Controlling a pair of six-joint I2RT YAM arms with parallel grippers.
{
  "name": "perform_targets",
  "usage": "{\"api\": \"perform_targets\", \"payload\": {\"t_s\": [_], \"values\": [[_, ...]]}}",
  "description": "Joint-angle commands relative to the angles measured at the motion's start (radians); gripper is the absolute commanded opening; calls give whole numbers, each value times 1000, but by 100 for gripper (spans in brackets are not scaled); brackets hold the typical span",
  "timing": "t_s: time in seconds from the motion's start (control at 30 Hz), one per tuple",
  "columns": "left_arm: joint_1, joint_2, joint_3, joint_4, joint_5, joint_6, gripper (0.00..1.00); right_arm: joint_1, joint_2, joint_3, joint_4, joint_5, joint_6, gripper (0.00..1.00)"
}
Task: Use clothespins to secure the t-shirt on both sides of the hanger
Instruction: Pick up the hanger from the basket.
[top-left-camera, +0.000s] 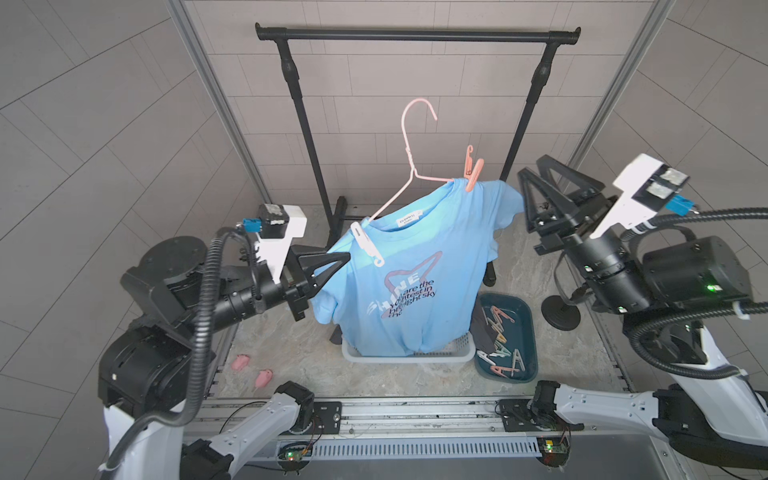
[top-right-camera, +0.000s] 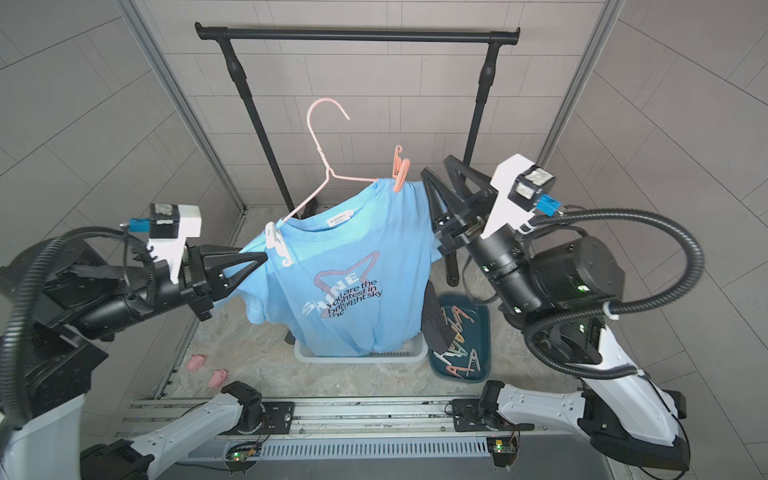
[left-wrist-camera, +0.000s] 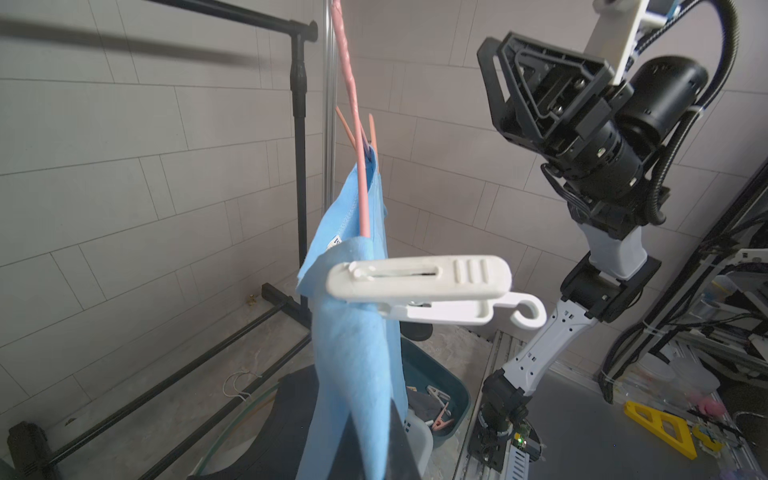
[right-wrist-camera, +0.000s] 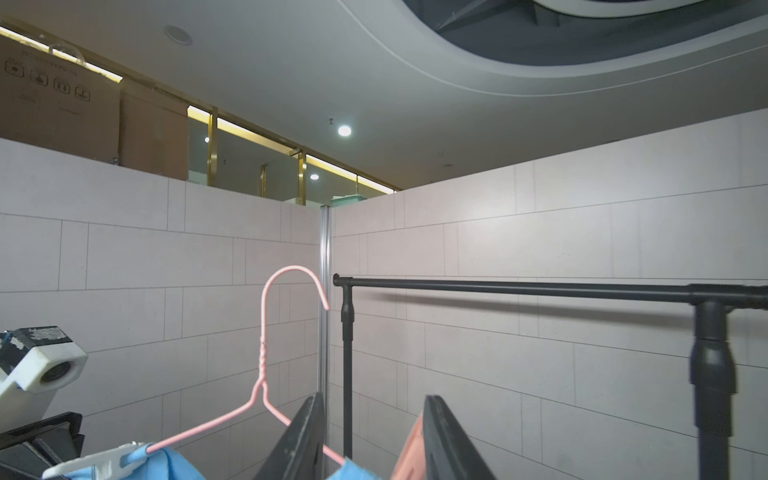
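From my station I see the pink wire hanger (top-left-camera: 405, 137) tilted in mid-air at the centre of the cell. Its hook is clear of the black garment rack (top-left-camera: 415, 35) standing at 12 o'clock. The light blue t-shirt (top-left-camera: 415, 270) is draped on the hanger and its hem drops into the white basket (top-left-camera: 415, 358) at 6 o'clock on the counter (top-left-camera: 291, 349). My left gripper (top-left-camera: 343, 261) comes in from 9 o'clock with its jaws closed on the shirt's fabric at the lower shoulder. In the left wrist view the blue cloth runs straight down into them. Just above that grip the white clothespin (top-left-camera: 368, 245) is clamped over shirt and hanger end, its little hook tail pointing out from the shirt's front. The coral clothespin (top-left-camera: 473, 172) sits on the higher shoulder, toward 1 o'clock, and bites the cloth with its handles sticking up. My right gripper (top-left-camera: 530, 164) is at 2 o'clock, just beside that pin, with its jaws parted and holding nothing. In the right wrist view the coral pin shows between the fingers (right-wrist-camera: 299, 436), close against one of them, though I cannot tell whether it touches. The spare clothespins (top-left-camera: 505, 345) lie in a heap in the dark teal tray (top-left-camera: 532, 332) at 5 o'clock, beside the basket. Two small pink objects (top-left-camera: 240, 362) lie on the counter at 8 o'clock, too small for me to identify.
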Motion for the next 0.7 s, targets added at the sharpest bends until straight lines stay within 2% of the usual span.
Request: {"api": "perform_targets", "payload": {"t_s": [0.0,0.13,0.43,0.53,0.67], "values": [[5,18,111,109,-14,-51,0,4,-56,-14,-8,54,-53,42],[5,53,240,118,-44,-49,0,4,-128,-70,-1,107,-92,42],[5,184,487,107,-320,34,0,4,-258,-255,-14,278,-174,42],[5,242,520,93,-315,63,0,4,-284,-330,-26,325,-191,42],[5,273,466,52,-240,78,0,4,-311,-428,-48,354,-167,42]]}}
